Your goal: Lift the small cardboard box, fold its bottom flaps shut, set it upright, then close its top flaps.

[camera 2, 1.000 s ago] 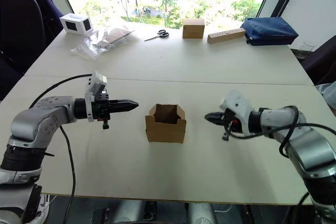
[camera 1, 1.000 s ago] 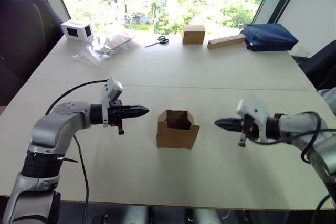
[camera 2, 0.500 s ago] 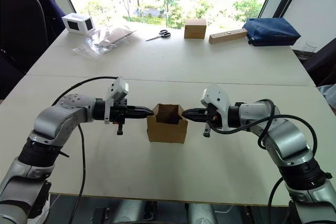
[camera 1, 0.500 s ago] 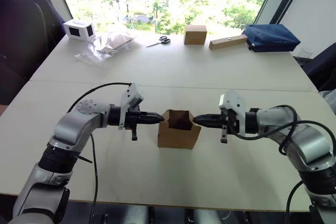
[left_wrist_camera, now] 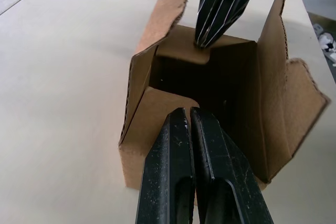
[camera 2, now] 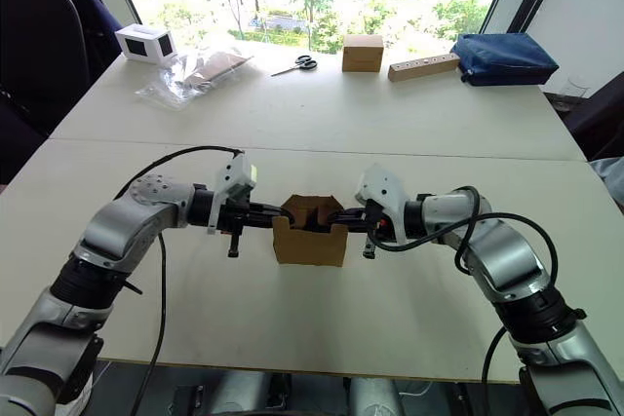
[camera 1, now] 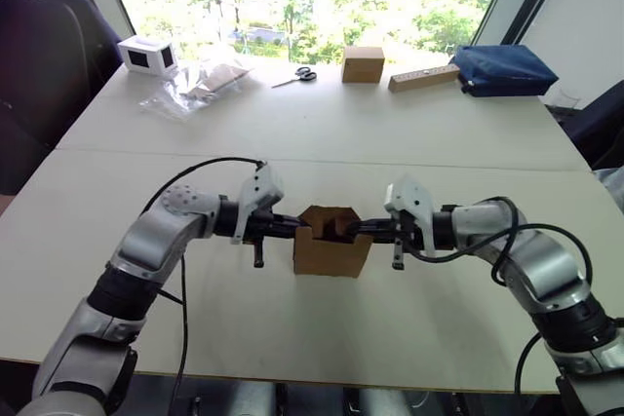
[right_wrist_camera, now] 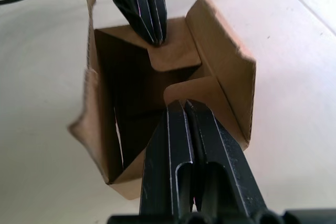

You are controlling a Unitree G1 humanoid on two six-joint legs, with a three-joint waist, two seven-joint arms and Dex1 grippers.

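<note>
Your main risk here is the small cardboard box sliding or tipping. It stands free on the white table, held by nothing, so if one gripper pushes harder than the other, the box will skid sideways or rock over rather than let its flap fold. A second risk is a fingertip slipping off the flap edge and diving into the open cavity, which would leave that flap springing back up or crease it. Watch too that the two side flaps do not jam against each other or against the taller panels before those come down.

Both of your grippers have their fingers pressed together with nothing between them. The left gripper rests its tip on one side flap, and the right gripper rests on the opposite side flap; each flap is bent inward over the opening.

The box sits upright near the middle of the table's front half, between the two grippers. It is plain brown corrugated card, its top not yet closed, with a dark interior. The two remaining top flaps stand up, their edges slightly ragged.
</note>
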